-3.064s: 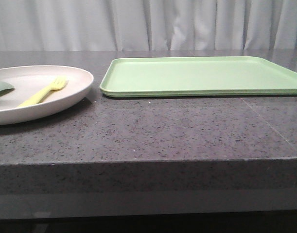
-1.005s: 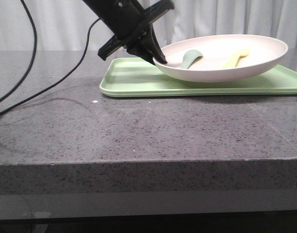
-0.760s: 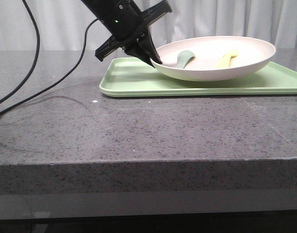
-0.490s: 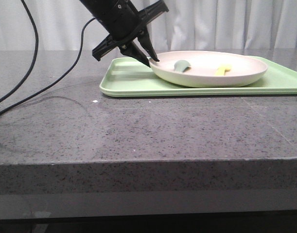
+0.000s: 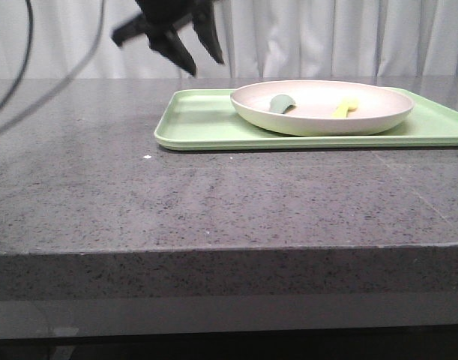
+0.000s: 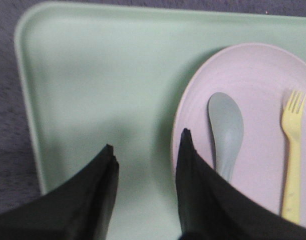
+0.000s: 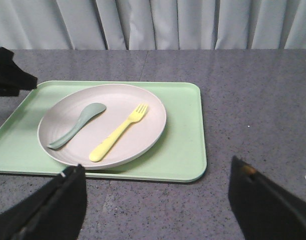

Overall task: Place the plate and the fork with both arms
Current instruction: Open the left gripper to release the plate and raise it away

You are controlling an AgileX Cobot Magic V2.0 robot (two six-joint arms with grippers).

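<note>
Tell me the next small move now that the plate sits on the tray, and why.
Probably bring the open right gripper toward the fork. The plate rests flat on the tray, the left gripper is open and clear, and the fork lies inside the plate.

**Black arms, black fingers, dark cables**

The left gripper point(image 5: 196, 58) is matt black, with 2 pointed fingers that become narrow at the tips, and a flat black bracket at about 9 o'clock from them. Dark thin cables point(image 5: 22, 56) hang in curves near it. In the left wrist view the fingers point(image 6: 100, 200) look smooth and wedge-shaped. The right gripper point(image 7: 155, 200) has 2 broad black fingers; one has a small orange-yellow mark on its upper edge.
</note>
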